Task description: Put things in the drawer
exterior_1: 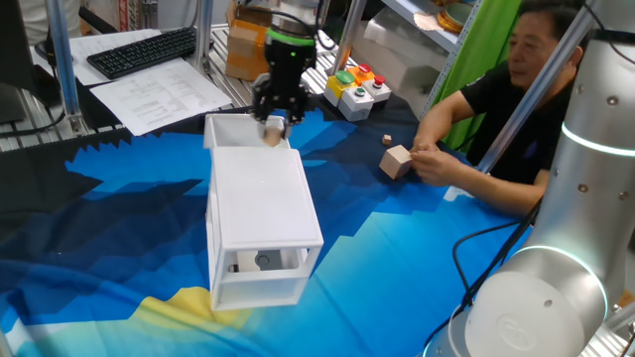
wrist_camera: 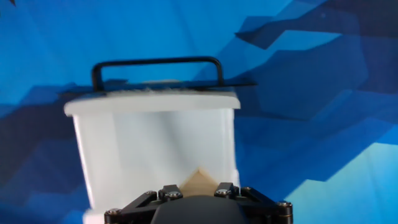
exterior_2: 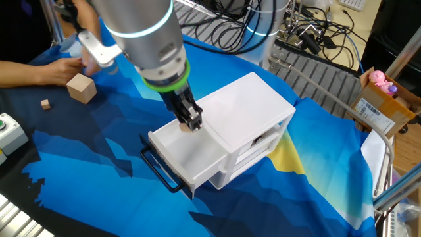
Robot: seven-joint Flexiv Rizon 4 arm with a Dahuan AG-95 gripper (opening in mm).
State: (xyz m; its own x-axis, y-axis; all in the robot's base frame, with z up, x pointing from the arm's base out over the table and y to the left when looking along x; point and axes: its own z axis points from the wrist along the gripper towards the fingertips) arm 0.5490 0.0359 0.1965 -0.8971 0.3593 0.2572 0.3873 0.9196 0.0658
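Observation:
My gripper [exterior_1: 274,129] hangs over the open upper drawer [exterior_1: 220,133] of the white cabinet [exterior_1: 263,213] and is shut on a small tan wooden cube [exterior_1: 274,136]. In the other fixed view the gripper [exterior_2: 191,125] holds the cube [exterior_2: 189,128] about level with the drawer's rim, close to the cabinet front. In the hand view the cube [wrist_camera: 199,180] shows between the fingers, over the white drawer [wrist_camera: 152,143] with its black handle [wrist_camera: 157,65]. Another small cube [exterior_1: 387,140] lies on the blue cloth beside a larger tan block [exterior_1: 396,161].
A person's hands [exterior_1: 437,159] rest by the larger block at the table's right. A button box [exterior_1: 357,89] and a cardboard box [exterior_1: 246,48] stand at the back. The cabinet's lower compartment [exterior_1: 263,261] shows dark contents. Cables lie beyond the table [exterior_2: 289,33].

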